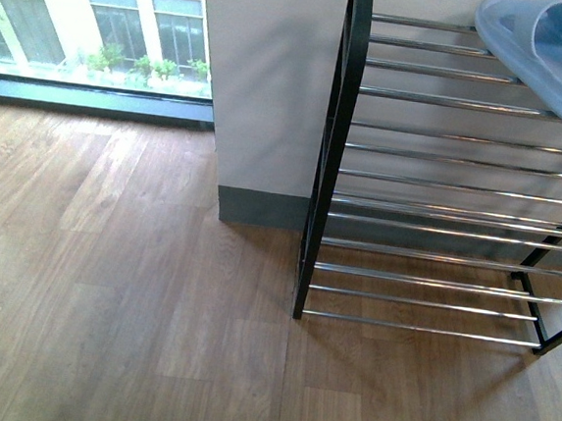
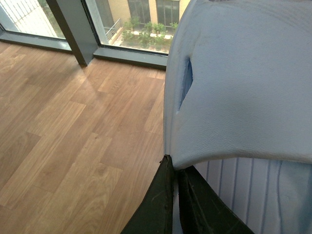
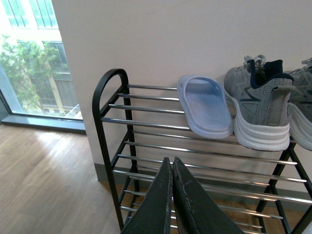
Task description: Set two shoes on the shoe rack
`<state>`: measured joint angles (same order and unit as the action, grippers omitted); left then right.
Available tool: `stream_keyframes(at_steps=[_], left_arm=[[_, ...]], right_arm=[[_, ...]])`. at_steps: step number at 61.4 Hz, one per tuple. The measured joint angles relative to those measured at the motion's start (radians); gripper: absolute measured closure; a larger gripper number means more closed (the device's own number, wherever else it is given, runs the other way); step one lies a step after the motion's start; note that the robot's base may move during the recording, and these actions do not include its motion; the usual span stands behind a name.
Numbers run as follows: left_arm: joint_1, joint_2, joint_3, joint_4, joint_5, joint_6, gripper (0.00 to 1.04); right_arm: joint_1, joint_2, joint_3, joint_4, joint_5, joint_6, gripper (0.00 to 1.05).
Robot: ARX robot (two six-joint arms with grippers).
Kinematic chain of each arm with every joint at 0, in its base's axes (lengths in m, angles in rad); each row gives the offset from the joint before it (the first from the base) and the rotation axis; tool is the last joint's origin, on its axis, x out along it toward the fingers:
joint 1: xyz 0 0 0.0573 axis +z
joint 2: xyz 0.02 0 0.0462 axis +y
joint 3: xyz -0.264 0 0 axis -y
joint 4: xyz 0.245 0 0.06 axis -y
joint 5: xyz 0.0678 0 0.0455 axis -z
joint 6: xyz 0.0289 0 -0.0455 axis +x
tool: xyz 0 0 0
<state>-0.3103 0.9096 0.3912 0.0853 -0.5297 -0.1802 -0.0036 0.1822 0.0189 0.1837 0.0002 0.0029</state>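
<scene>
In the left wrist view my left gripper [image 2: 174,163] is shut on the edge of a pale blue slipper [image 2: 239,83], which hangs over the wooden floor near the window. A second blue slipper [image 3: 204,107] lies on the top shelf of the shoe rack [image 3: 101,112], and also shows in the front view as a blue slipper [image 1: 546,51] at the top right. Beside it on that shelf stand the two shoes: one grey sneaker [image 3: 258,105], and the other [image 3: 303,112] cut off by the frame edge. My right gripper [image 3: 171,163] is shut and empty, in front of the rack's lower shelves.
The shoe rack [image 1: 325,175] stands against a white wall [image 1: 268,81] with a grey skirting. A floor-length window [image 1: 101,17] is to the left. Wooden floor [image 1: 115,304] stretches in front of and left of the rack. Neither arm shows in the front view.
</scene>
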Motion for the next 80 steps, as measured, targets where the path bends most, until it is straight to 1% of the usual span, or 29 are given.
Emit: stream_keyframes(at_steps=[2, 5, 8, 32, 40, 45, 46, 48, 55, 59, 65, 67, 71, 80], left_arm=[[0.000, 0.000, 0.000, 0.000, 0.000, 0.000, 1.03], [0.000, 0.000, 0.000, 0.000, 0.000, 0.000, 1.03], [0.000, 0.000, 0.000, 0.000, 0.000, 0.000, 1.03], [0.000, 0.000, 0.000, 0.000, 0.000, 0.000, 1.03], [0.000, 0.000, 0.000, 0.000, -0.001, 0.000, 1.03], [0.000, 0.000, 0.000, 0.000, -0.001, 0.000, 1.03], [0.000, 0.000, 0.000, 0.000, -0.001, 0.000, 1.03], [0.000, 0.000, 0.000, 0.000, -0.001, 0.000, 1.03], [0.000, 0.000, 0.000, 0.000, -0.002, 0.000, 1.03], [0.002, -0.001, 0.000, 0.000, -0.007, 0.000, 1.03], [0.002, -0.001, 0.000, 0.000, -0.003, 0.000, 1.03], [0.002, -0.001, 0.000, 0.000, -0.002, 0.000, 1.03], [0.002, -0.001, 0.000, 0.000, -0.003, 0.000, 1.03], [0.002, -0.001, 0.000, 0.000, -0.001, 0.000, 1.03]], right_arm=[[0.000, -0.011, 0.000, -0.011, 0.000, 0.000, 1.03], [0.000, -0.076, 0.000, -0.105, -0.001, 0.000, 1.03], [0.000, -0.139, 0.000, -0.167, 0.001, 0.000, 1.03], [0.000, -0.176, 0.000, -0.180, 0.000, 0.000, 1.03], [0.000, -0.176, 0.000, -0.180, 0.000, 0.000, 0.82], [0.000, -0.176, 0.000, -0.180, 0.000, 0.000, 0.65], [0.000, -0.176, 0.000, -0.180, 0.000, 0.000, 0.63], [0.000, -0.176, 0.000, -0.180, 0.000, 0.000, 0.56], [0.000, -0.176, 0.000, -0.180, -0.002, 0.000, 0.39], [0.000, -0.177, 0.000, -0.180, -0.004, 0.000, 0.26], [0.000, -0.177, 0.000, -0.180, -0.003, 0.000, 0.11], [0.000, -0.177, 0.000, -0.180, -0.003, 0.000, 0.08], [0.000, -0.177, 0.000, -0.180, -0.003, 0.000, 0.09], [0.000, -0.177, 0.000, -0.180, -0.003, 0.000, 0.09]])
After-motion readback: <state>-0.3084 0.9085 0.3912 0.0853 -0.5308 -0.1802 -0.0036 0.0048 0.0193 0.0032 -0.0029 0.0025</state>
